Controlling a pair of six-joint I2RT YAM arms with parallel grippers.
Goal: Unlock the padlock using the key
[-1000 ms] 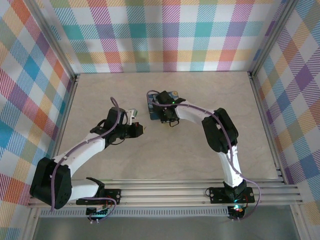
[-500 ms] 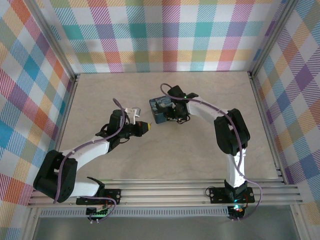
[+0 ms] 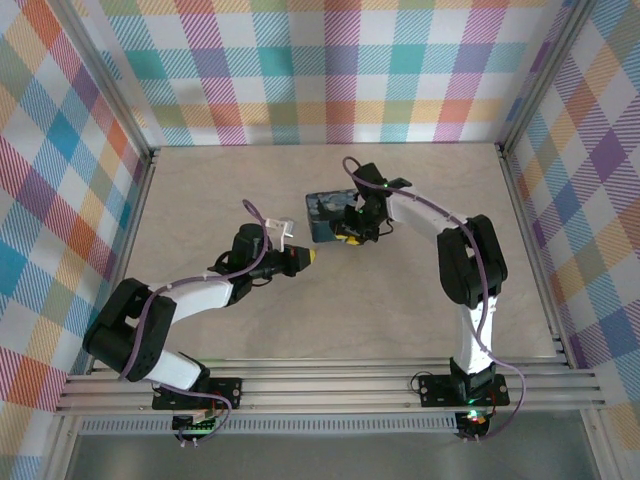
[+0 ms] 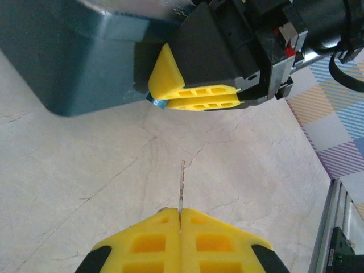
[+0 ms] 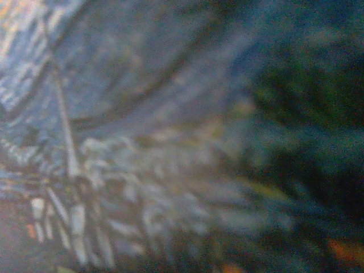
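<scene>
Right arm (image 3: 465, 265) has lifted a little over the last second, carrying the blue-green block-shaped metal padlock (image 3: 322, 212) with it. The padlock now sits just past table centre toward 12 o'clock. Left arm (image 3: 190, 295) has stretched out toward it, so the gap between the two grippers is smaller than before.

Right gripper (image 3: 350, 236) is clamped on the padlock's 4 o'clock side, with its yellow fingers nearly together on a blue edge in the left wrist view (image 4: 162, 98). Left gripper (image 3: 305, 256) is pinched closed on the thin silver metal key (image 4: 181, 185), whose blade sticks out edge-on. The padlock is at 1 o'clock of the left gripper, near but apart.

Meaning: probably the approach step, insertion not yet begun.

Around them are the pale marbled table (image 3: 400, 300), plaid fabric walls (image 3: 330, 70) and an aluminium rail (image 3: 350, 385) at 6 o'clock.

In the way: from the left wrist, the right gripper's fingers sit at 12 o'clock of the key tip and the padlock body (image 4: 68, 51) is off at 11 o'clock. No keyhole can be seen. The right wrist view is a blue blur, so it tells nothing. The key likely needs re-aiming, or the padlock needs turning.
</scene>
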